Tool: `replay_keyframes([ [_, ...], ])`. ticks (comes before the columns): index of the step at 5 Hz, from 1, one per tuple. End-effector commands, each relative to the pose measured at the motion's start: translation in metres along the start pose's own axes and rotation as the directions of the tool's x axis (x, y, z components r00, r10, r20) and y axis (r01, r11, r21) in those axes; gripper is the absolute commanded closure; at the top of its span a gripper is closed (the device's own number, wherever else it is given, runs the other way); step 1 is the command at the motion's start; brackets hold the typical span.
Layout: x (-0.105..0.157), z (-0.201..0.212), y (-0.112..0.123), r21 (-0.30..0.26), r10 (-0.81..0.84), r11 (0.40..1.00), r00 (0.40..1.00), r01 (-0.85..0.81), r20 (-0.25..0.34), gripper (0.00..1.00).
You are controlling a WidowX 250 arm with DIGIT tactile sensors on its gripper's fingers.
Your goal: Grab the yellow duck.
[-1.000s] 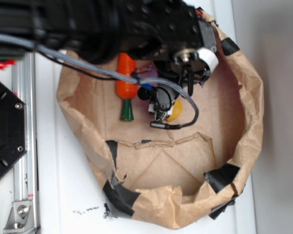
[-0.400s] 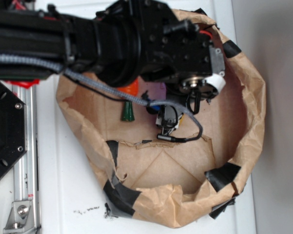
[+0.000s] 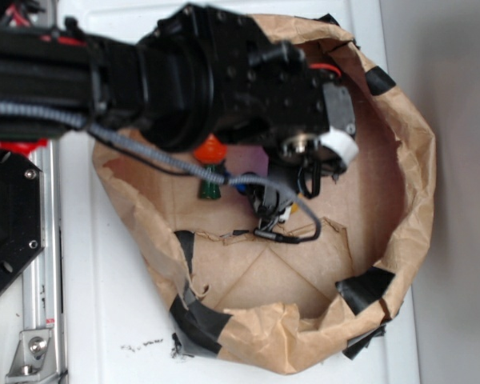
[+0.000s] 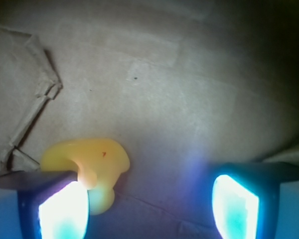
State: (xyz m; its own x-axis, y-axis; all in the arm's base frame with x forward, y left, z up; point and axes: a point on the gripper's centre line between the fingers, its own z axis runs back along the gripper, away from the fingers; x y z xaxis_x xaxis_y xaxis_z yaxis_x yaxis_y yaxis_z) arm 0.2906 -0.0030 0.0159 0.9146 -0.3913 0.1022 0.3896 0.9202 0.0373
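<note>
The yellow duck (image 4: 89,164) lies on the brown paper floor in the wrist view, low and left, partly hidden behind the tip of my left finger (image 4: 60,209). My gripper (image 4: 148,209) is open, with the duck at the left edge of the gap and a wide space to the right finger (image 4: 236,206). In the exterior view the black arm covers the duck almost entirely; only a yellow speck (image 3: 283,213) shows by the gripper (image 3: 272,214).
Crumpled brown paper walls (image 3: 416,160) patched with black tape ring the work area. An orange carrot (image 3: 210,149) with a green stem (image 3: 210,190) and a purple item (image 3: 248,160) lie left of the gripper. A torn paper flap edge (image 3: 248,234) runs just below.
The arm has moved down and toward the near side of the bag, lowering over the duck. It now hides the duck and most of the carrot.
</note>
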Motion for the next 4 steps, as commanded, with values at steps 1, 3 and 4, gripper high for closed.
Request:
replay_keyframes([
  [1, 0.006, -0.008, -0.019, 0.017, -0.056, 0.998, 0.998, 0.056, 0.035, 0.00],
  [3, 0.020, 0.009, -0.025, -0.059, -0.078, 0.995, 0.992, 0.084, 0.095, 0.00],
  [4, 0.031, 0.014, -0.027, -0.099, -0.073, 0.991, 0.988, 0.087, 0.134, 0.00],
])
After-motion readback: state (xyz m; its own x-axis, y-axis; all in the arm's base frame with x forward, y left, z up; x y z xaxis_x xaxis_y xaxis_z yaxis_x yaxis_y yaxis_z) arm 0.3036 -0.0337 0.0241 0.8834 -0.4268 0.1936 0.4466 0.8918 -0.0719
